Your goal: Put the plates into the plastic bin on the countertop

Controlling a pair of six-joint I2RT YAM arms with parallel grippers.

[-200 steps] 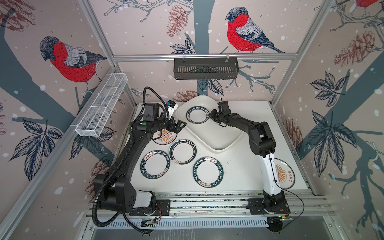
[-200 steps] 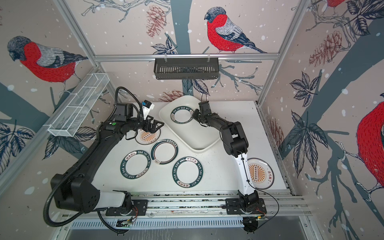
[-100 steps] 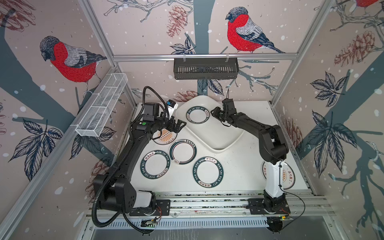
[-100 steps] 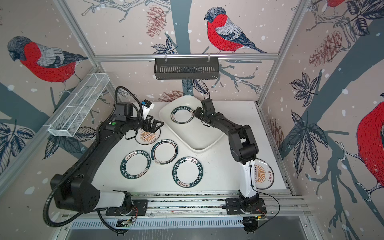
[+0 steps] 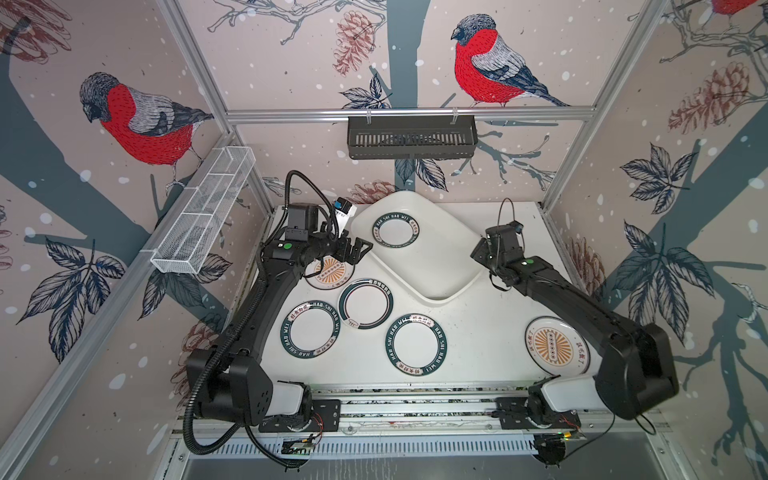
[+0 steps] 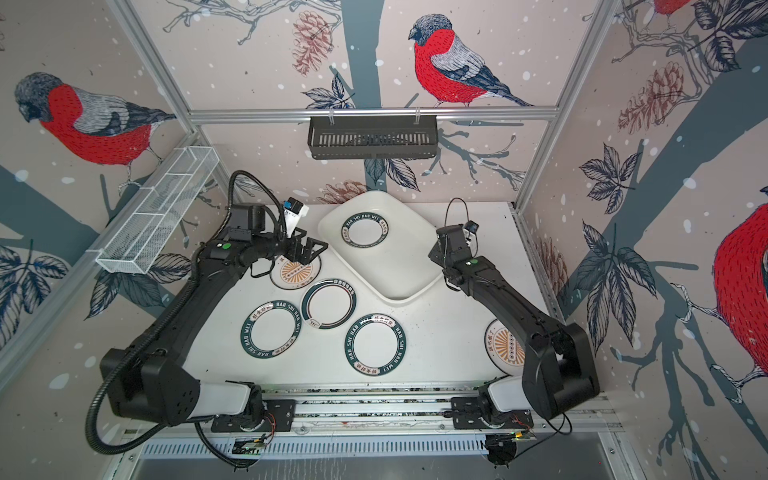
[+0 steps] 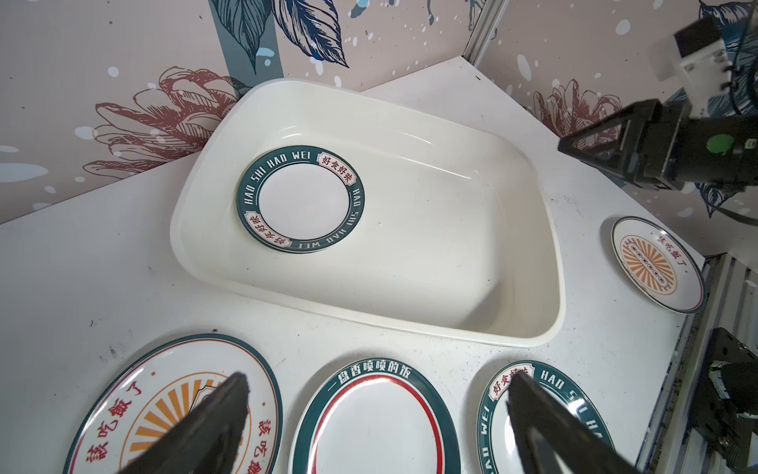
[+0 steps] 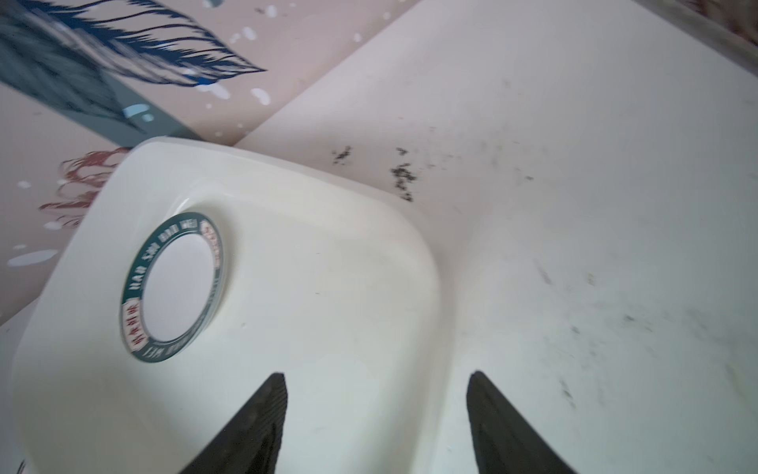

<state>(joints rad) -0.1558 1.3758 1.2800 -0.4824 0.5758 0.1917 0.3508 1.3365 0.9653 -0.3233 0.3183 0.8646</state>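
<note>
white bin point(image 5: 432, 266) holds one teal-rimmed plate point(image 5: 395, 230), five wait on the counter point(image 5: 478, 332) — both jaws spread, empty — left jaws, above the sunburst plate point(image 5: 330, 272), could clip the bin's rim.

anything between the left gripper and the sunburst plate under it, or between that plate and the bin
Nothing visible. The left gripper hangs open above the sunburst plate with clear air between, and the plastic bin lies beside it, holding only one lettered plate at its far end.
</note>
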